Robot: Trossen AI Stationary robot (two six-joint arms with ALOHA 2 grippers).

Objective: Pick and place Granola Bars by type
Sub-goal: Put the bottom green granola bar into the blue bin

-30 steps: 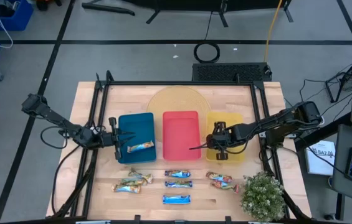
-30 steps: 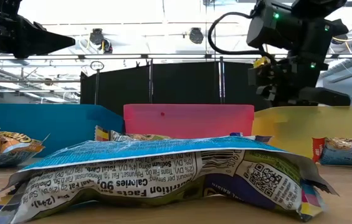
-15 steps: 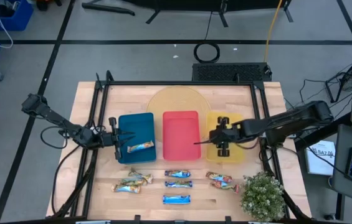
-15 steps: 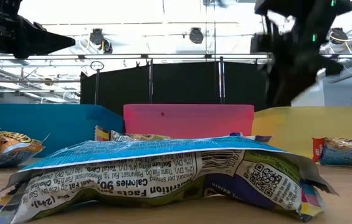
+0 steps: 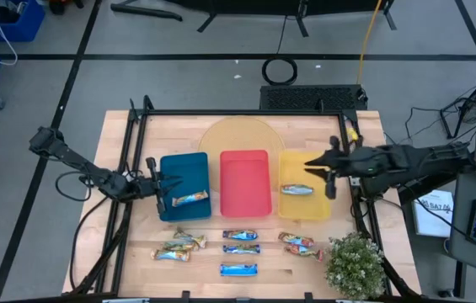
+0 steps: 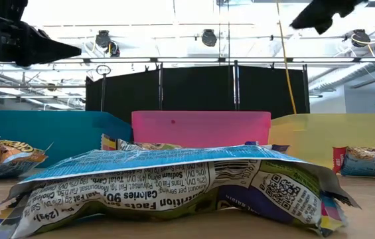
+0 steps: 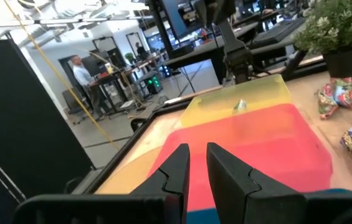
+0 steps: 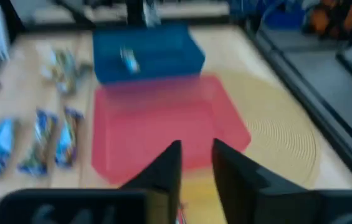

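Observation:
A silvery-wrapped bar (image 5: 296,189) lies flat in the yellow tray (image 5: 319,208); it shows small in the left wrist view (image 7: 240,106). A tan-gold bar (image 5: 189,199) lies in the blue tray (image 5: 179,168). On the table's near strip lie tan-gold bars (image 5: 177,247), blue-white bars (image 5: 240,249) and red-orange bars (image 5: 298,244). My right gripper (image 5: 309,166) hangs above the yellow tray's far right part, slightly open and holding nothing (image 8: 195,162). My left gripper (image 5: 165,187) waits slightly open over the blue tray's left edge (image 7: 197,165).
The red tray (image 5: 245,181) stands between the blue and yellow trays and holds nothing I can see. A potted plant (image 5: 355,263) stands at the near right corner. A black frame (image 5: 221,114) runs round the table. One blue-white bar (image 6: 174,186) fills the low view.
My right gripper has risen out of the yellow tray, tipped from pointing down to roughly level, and drawn back toward the table's right edge. A silvery bar now shows lying in the tray where the gripper stood. The left arm has kept still.

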